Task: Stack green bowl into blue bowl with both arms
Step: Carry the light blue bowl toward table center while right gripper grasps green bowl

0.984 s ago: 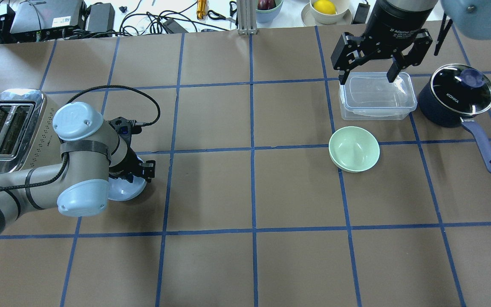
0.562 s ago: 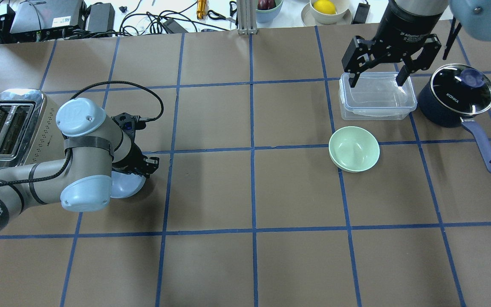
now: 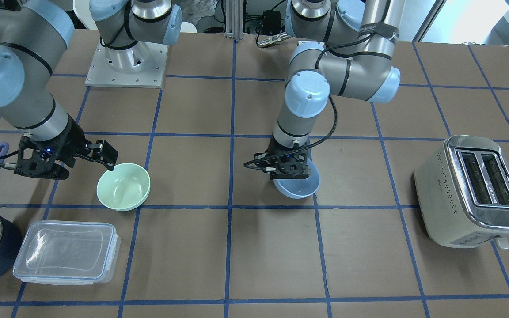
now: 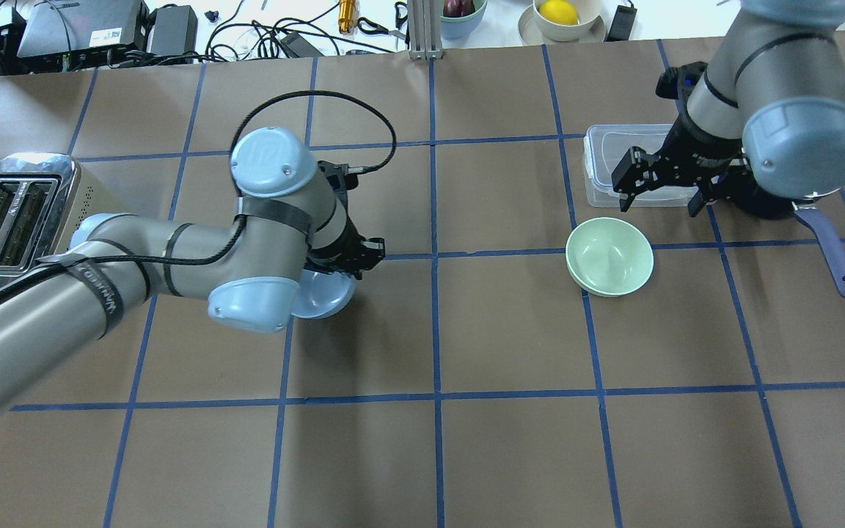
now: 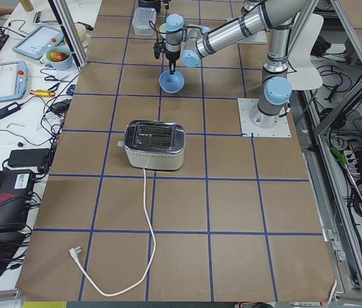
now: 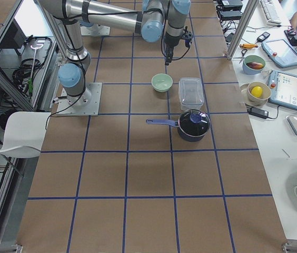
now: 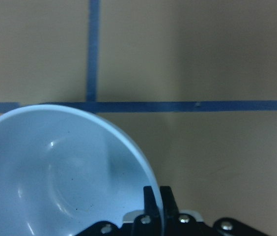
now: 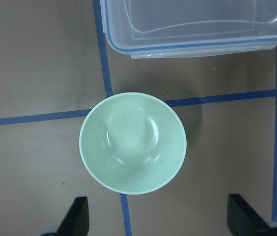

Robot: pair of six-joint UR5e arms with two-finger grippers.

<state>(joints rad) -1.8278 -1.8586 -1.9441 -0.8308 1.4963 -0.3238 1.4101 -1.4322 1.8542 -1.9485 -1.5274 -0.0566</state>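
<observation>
Mint-green glossy round bowl (image 3: 123, 193) sits upright on brown table (image 3: 369, 265) in front view; right gripper (image 3: 82, 164) hovers beside its rim, jaws spread wide, gripping nothing, prob. lining up a rim pinch; overhead: pale blue glossy round bowl (image 4: 327, 297) is well apart, under left gripper (image 4: 354, 258); left wrist: fingers (image 7: 152, 206) clamp blue rim, one inside, so it can be hauled nearer; right wrist: green bowl lies just ahead of the spread jaws.

Left hand (image 3: 293, 171) clamped shut, pointing down; right hand (image 4: 659, 198) spread wide, hovering low.
</observation>
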